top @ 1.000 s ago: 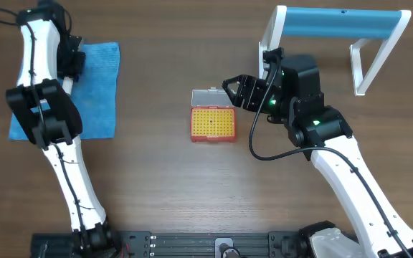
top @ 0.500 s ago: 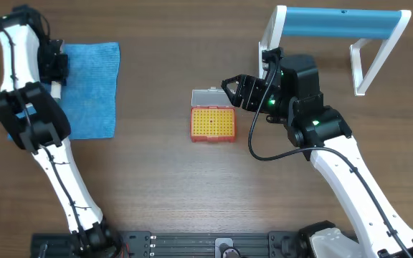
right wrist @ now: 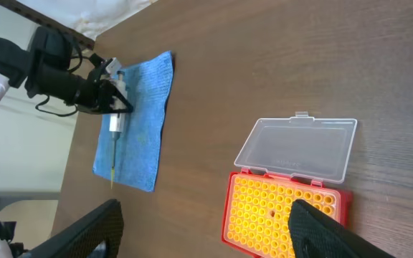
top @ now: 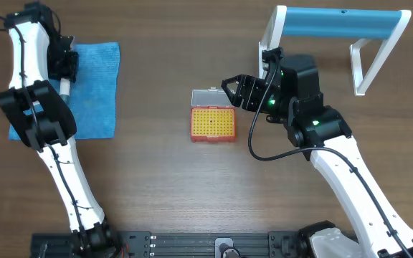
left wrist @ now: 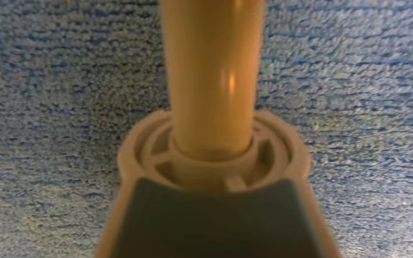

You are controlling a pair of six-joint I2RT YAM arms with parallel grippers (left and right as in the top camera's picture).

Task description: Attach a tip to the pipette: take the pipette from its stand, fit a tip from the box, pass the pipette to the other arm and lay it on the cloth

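Closest in, the right hand [top: 232, 93] has its fingers spread wide with nothing between them. That is sensible for an arm whose share looks finished, since the other arm has the pipette. Just beyond, low in the right wrist view, the tip box [right wrist: 278, 215] sits on the brown surface [right wrist: 300, 64]. Its clear lid is flung back so the orange rack is reachable from above, and one socket reads dark, likely the one that gave up a tip. Farther off, toward the upper left of that frame, the blue cloth [right wrist: 138, 122] lies flat. The left hand [right wrist: 110, 89] is clamped on the pipette [right wrist: 115, 123], which stretches along the cloth with its yellow tip [right wrist: 112, 170] at the far end. I judge it is held low and lengthwise so it can be laid down, not dropped. Whether it already touches the fabric I cannot tell. Farthest, in the top view's upper right, is the blue-and-white stand [top: 343, 21], well apart.
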